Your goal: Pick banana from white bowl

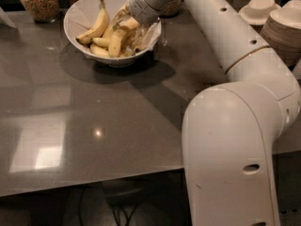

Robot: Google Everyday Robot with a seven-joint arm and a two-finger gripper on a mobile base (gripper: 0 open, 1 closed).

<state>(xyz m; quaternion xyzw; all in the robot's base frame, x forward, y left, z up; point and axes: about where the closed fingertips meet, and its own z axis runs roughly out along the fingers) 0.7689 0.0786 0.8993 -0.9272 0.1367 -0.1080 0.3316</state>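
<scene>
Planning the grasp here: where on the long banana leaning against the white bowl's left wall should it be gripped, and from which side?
Probably its thick middle, coming from above: the banana lies up the white bowl's left slope, stem toward the far rim, upper face bare. The gripper sits at the bowl's right side among other bananas.

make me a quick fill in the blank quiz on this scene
1. The bowl holding the bananas is ___ in colour.
2. The gripper is down among the bananas, inside the ___.
3. The stacked dishes stand at the picture's ___ edge.

Missing words: white; bowl; right
</scene>
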